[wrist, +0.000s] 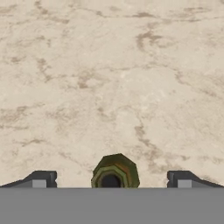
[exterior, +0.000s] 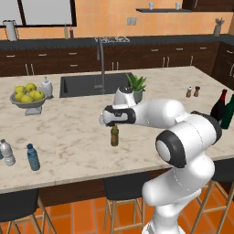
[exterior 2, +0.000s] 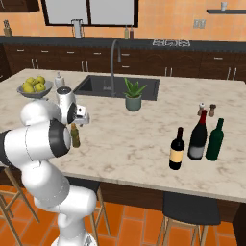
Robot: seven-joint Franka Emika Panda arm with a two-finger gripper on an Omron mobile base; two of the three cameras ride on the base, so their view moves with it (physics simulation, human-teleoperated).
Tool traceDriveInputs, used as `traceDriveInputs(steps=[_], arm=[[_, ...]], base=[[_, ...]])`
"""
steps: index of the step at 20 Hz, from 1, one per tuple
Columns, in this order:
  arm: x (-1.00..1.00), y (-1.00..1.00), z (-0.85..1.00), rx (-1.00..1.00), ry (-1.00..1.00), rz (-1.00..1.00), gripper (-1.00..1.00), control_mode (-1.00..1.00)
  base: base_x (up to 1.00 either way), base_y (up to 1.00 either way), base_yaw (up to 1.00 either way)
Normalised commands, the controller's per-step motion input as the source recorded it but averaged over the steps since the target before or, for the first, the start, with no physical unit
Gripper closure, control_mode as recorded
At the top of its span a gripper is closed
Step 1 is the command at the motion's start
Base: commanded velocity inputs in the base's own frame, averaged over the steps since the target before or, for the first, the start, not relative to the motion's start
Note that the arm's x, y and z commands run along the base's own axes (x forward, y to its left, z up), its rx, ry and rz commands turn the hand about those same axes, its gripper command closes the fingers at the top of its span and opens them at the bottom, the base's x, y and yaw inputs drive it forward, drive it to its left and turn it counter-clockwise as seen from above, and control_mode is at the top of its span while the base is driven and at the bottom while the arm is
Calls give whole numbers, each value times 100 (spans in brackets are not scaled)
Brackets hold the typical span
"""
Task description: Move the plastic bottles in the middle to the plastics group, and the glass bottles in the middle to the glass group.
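Observation:
A short olive-brown glass bottle [exterior: 114, 136] [exterior 2: 75, 136] stands upright on the island's near middle. My gripper [exterior: 114, 124] [exterior 2: 76, 124] hangs right above its neck, open. In the hand view the bottle's mouth [wrist: 114, 171] sits between my gripper's [wrist: 113, 178] spread fingertips [wrist: 43, 178]. A small blue plastic bottle [exterior: 33, 157] stands beside the clear white-capped bottle [exterior: 7, 152] at the left. At the right, the black tan-labelled wine bottle [exterior 2: 177, 149] stands next to the red-topped wine bottle [exterior 2: 198, 135] [exterior: 218, 106] and the dark green bottle [exterior 2: 215, 140] [exterior: 228, 112].
A bowl of yellow fruit [exterior: 28, 96] and a soap dispenser [exterior: 46, 87] stand at the back left. The sink [exterior: 91, 84] with its tall faucet and a potted plant [exterior: 136, 87] lie behind the gripper. Two shakers [exterior: 192, 91] stand at the back right. Stools line the island's near edge.

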Motion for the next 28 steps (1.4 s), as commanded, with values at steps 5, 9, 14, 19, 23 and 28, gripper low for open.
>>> traceDriveInputs(steps=[5,9,14,19,23,28], arm=[[26,0,0,0,0,0,-100,-100],[9,3,-1,0,0,0,-100,-100],[0,7,-13,0,-1,0,100,-100],[-17,-4,-7,-1,-10,1,100,-100],[-55,-33,19,-2,-9,13,100,-100],[-69,-64,33,0,-5,8,100,-100]], base=[[0,0,0],[0,0,0],[0,0,0],[0,0,0],[0,0,0],[0,0,0]])
